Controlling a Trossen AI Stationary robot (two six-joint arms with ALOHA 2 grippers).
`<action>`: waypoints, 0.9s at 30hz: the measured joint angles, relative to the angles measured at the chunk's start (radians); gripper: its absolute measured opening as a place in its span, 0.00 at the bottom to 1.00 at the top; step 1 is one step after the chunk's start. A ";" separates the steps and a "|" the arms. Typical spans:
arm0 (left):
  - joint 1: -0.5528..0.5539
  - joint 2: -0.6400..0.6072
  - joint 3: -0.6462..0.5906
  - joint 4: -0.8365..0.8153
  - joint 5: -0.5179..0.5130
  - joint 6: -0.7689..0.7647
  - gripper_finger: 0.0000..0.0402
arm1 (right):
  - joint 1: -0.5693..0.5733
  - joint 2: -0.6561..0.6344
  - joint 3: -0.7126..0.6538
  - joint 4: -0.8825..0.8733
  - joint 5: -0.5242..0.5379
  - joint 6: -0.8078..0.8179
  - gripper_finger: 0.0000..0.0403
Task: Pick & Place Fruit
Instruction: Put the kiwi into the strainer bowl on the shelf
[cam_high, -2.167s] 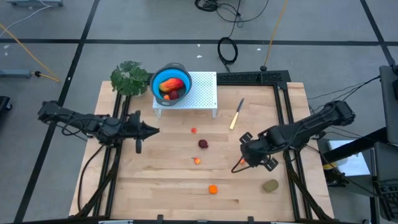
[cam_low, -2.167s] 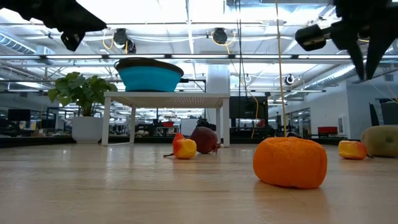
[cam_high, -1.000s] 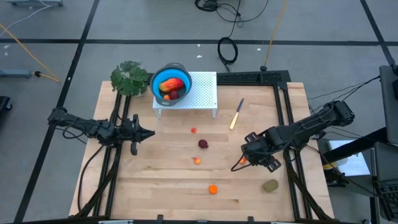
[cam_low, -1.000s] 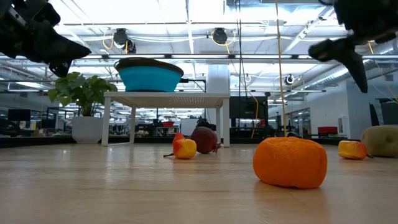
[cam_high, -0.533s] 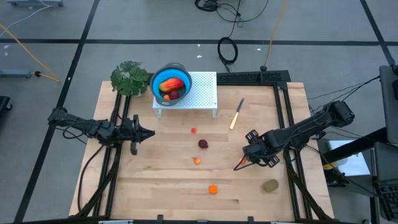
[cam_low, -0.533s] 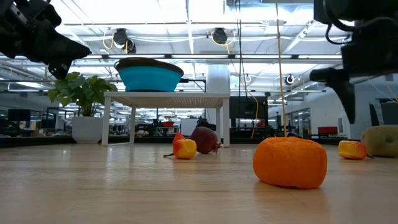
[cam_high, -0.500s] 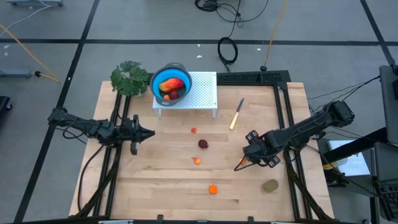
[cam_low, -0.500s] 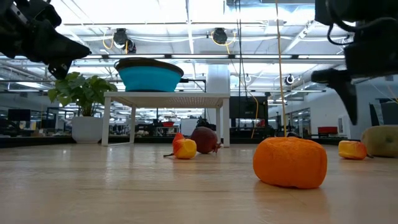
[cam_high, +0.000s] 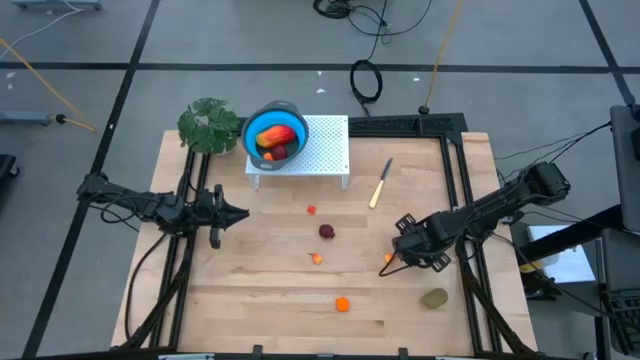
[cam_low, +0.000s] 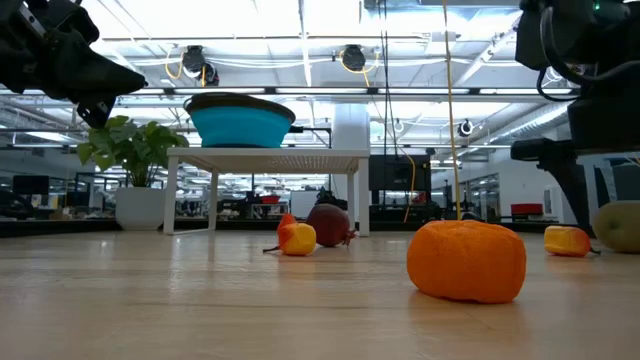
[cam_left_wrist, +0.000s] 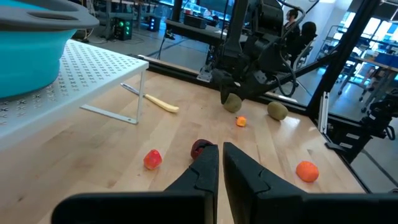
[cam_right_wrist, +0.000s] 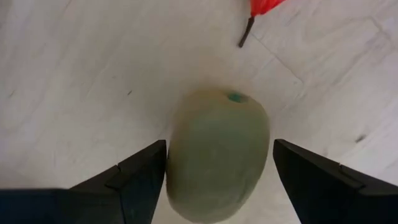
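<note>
Fruit under your right gripper (cam_right_wrist: 217, 165): an olive-brown oval (cam_right_wrist: 217, 152) sits on the table (cam_high: 260, 300) between the two spread fingers (cam_right_wrist: 140, 177), neither one touching it. A small orange-red bit (cam_right_wrist: 264, 6) lies just beyond the fingertips. Your left gripper (cam_left_wrist: 216, 165) hangs above the table with fingers pressed together, holding nothing; ahead of its tips lie a dark red ball (cam_left_wrist: 199, 148) and a small red piece (cam_left_wrist: 152, 159).

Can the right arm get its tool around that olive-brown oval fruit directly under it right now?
Probably yes. The right tool is open, a finger on either side of the olive-brown oval, which lies on bare wood. Only a small orange-red bit lies close by, outside the gap.
</note>
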 joint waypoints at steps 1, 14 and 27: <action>0.000 0.000 0.000 0.000 -0.001 -0.001 0.05 | 0.000 0.000 -0.001 0.001 0.000 0.004 0.70; 0.000 0.000 0.000 0.019 -0.001 -0.018 0.05 | -0.004 0.000 0.003 0.019 -0.001 0.114 0.49; 0.000 0.000 0.000 0.022 0.007 -0.037 0.05 | -0.104 -0.017 0.069 0.119 -0.025 0.541 0.47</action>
